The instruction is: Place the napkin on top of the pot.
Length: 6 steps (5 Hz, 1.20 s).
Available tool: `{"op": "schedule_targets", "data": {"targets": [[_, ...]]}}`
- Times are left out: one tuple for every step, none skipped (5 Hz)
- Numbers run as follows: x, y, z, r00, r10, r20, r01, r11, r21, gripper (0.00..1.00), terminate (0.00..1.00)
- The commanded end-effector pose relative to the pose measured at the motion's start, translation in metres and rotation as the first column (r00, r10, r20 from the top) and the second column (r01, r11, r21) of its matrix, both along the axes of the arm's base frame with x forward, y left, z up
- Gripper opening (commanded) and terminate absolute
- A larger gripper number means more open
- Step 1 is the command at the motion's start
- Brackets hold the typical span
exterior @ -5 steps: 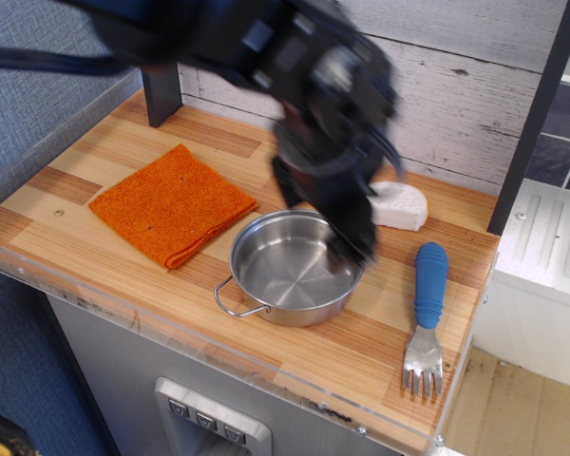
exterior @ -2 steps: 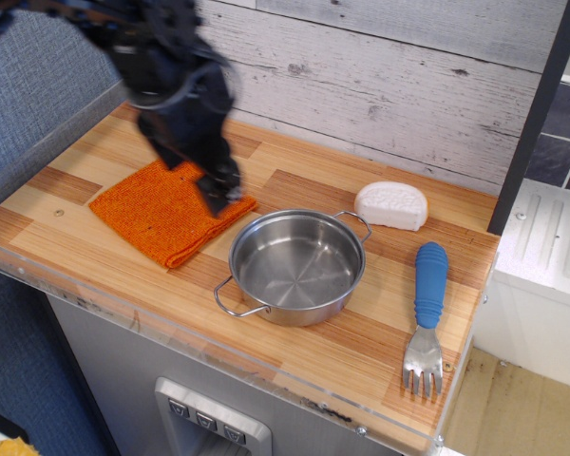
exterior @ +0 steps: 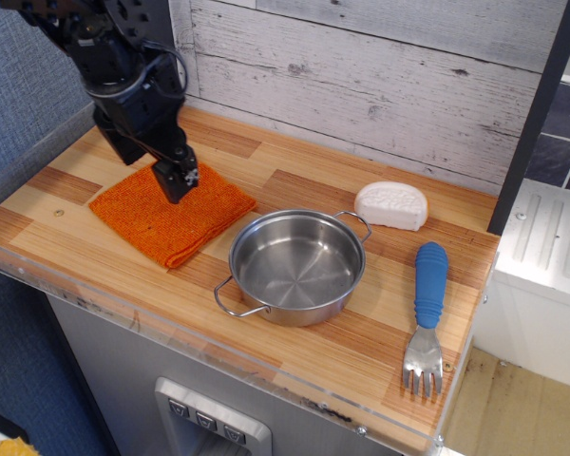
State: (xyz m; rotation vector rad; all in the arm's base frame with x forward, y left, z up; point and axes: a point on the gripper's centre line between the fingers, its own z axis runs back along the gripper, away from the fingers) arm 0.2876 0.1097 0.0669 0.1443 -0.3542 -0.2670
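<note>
Fingers of the black arm hang low over the folded orange knitted napkin, tips spread wide; they do not grip the cloth. Napkin lies flat, left of the shallow shiny steel pot, near edge just beside its rim. Best to pinch near a corner, lift clear of the rim, then drape centred. Wooden plank counter; whitewashed board wall behind.

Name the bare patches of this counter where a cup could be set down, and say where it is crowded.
Free: the back strip between napkin and sponge, and the front edge below the pot. Crowded: right end, where pot, sponge and fork cluster; the hand is over the napkin.
</note>
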Motion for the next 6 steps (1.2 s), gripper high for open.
{"op": "schedule_targets", "data": {"targets": [[0.018,0.023,-0.001,0.999,0.027,-0.017,-0.026,0.998,0.063,1.0,0.0],[0.015,0.022,-0.012,0.997,0.0,-0.071,0.006,0.997,0.081,1.0,0.0],[0.014,0.022,-0.021,0.995,0.001,-0.095,0.006,0.997,0.08,1.0,0.0],[0.013,0.024,-0.033,0.992,0.002,-0.126,0.006,0.998,0.064,1.0,0.0],[0.009,0.025,-0.042,0.988,0.013,-0.151,-0.006,0.999,0.049,1.0,0.0],[0.01,0.024,-0.047,0.989,0.011,-0.151,-0.006,0.999,0.035,1.0,0.0]]}}
